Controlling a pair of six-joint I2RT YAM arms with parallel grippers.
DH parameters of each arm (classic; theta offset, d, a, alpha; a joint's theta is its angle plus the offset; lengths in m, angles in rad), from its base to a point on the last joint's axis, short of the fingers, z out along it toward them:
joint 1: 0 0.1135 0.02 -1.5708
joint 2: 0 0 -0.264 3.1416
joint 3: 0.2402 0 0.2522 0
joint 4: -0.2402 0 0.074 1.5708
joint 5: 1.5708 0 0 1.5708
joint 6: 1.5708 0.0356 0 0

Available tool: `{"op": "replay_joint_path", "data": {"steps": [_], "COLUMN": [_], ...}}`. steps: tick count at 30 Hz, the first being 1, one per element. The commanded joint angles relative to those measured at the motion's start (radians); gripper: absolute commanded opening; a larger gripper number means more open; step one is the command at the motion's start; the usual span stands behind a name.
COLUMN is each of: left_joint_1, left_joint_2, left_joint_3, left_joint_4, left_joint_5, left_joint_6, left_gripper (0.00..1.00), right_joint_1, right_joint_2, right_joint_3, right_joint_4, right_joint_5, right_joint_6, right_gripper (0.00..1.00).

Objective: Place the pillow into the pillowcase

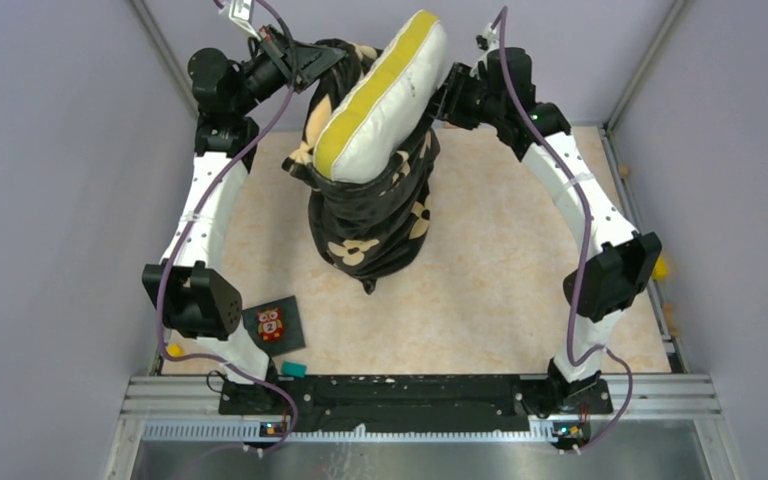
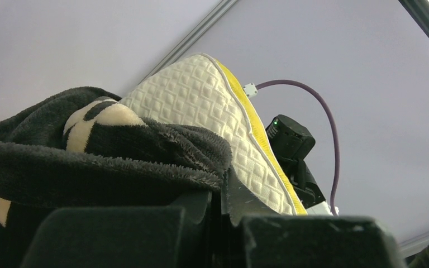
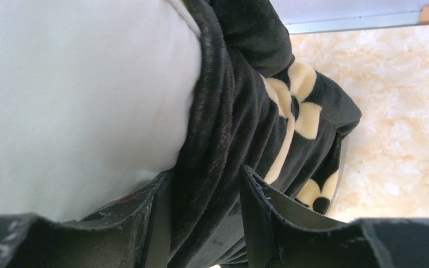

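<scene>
Right gripper (image 3: 204, 184): 2 black hard-plastic fingers (image 3: 262, 206) closing on a thick fold of the black velvety pillowcase (image 3: 223, 111) w/ cream four-petal motifs; the pile fills the gap btwn them. Left gripper (image 2: 222, 192): jaws together, pinching the pillowcase's fuzzy rim, which drapes over the fingertips. In the top view both grippers sit high at the far side, on opp. sides of the sack's mouth.

Soft white rectangular pillow (image 1: 410, 95), diamond-quilted skin, yellow band along its edge, stands tilted in that mouth: upper part out, lower part inside the sack, yellow edge facing up. Below, the pillowcase hangs in twisted folds & tapers to a point over the marbled beige table (image 1: 520, 300); can't tell if the tip touches.

Count: 1 pillow, 1 pillowcase, 2 arms, 1 small dark square owl-picture card (image 1: 272, 325), 1 small teal block (image 1: 293, 369).

Card lies flat at near-left, just beside the left arm's base, well apart from the sack; teal block just beside the card, at the near edge. Open tabletop shows both sides of the hanging sack, more on the right. Grey walls close in left, right & behind the raised pillow.
</scene>
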Motion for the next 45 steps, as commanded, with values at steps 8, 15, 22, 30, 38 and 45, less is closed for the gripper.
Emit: {"op": "replay_joint_path", "data": {"steps": [8, 15, 22, 30, 38, 45], "left_joint_1": [-0.003, -0.003, -0.018, -0.062, -0.243, -0.411], "left_joint_2": [-0.013, -0.015, -0.028, -0.079, -0.027, -0.116], "left_joint_3": [0.066, 0.085, 0.222, 0.486, 0.509, 0.47], "left_joint_4": [0.079, 0.04, -0.218, -0.242, -0.45, -0.585], "left_joint_5": [-0.009, -0.013, -0.113, -0.319, -0.315, -0.336], "left_joint_6": [-0.01, 0.014, 0.205, 0.339, 0.501, 0.641], "left_gripper": [0.0, 0.0, 0.0, 0.0, 0.0, 0.0], "right_joint_1": [0.016, 0.015, 0.021, 0.118, 0.131, 0.022], "right_joint_2": [0.061, 0.066, -0.063, -0.093, -0.161, -0.122], "right_joint_3": [0.082, 0.343, 0.438, 0.483, 0.561, 0.583], "right_joint_4": [-0.013, -0.095, -0.027, -0.054, 0.057, 0.07], "right_joint_5": [0.036, 0.055, 0.086, 0.157, 0.368, 0.335], "right_joint_6": [-0.007, -0.031, -0.049, -0.153, -0.259, -0.214], "right_gripper": [0.43, 0.0, 0.0, 0.0, 0.0, 0.0]}}
